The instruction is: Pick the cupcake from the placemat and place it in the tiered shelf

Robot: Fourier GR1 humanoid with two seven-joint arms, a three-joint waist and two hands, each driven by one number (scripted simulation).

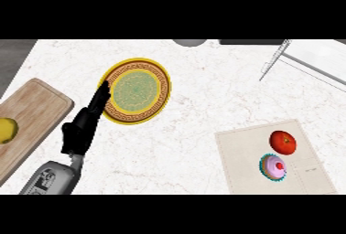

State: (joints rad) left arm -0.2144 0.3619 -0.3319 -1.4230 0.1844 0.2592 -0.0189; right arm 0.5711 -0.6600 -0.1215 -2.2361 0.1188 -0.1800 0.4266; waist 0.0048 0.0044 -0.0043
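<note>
The cupcake (273, 167) is sitting on the placemat (245, 155) just beside a red fruit (283, 142). The left hand (84, 125) is resting open, fingers straight, beside the plate (137, 90).

— Light on the counter (202, 132)?
— Bright and even, falling from above. Pale marble around the plate (137, 90) close to white, matt throughout.
— Shadows?
— Faint at most, kept tight against each thing. Slightly darker edging along the plate's lower rim.
— Darkest parts?
— Left hand (84, 125), just left of the plate: near-flat black, little surface detail. Grey strip far up-left of the plate, dimmer than the marble.
— Highlights?
— Small paler patch on the tomato (283, 142), well to the plate's lower right. Cupcake (273, 167) beneath it evenly lit, colours clean.
— Distortion?
— Plate stretched taller than wide. Placemat (246, 151) edges slanted yet straight.
</note>
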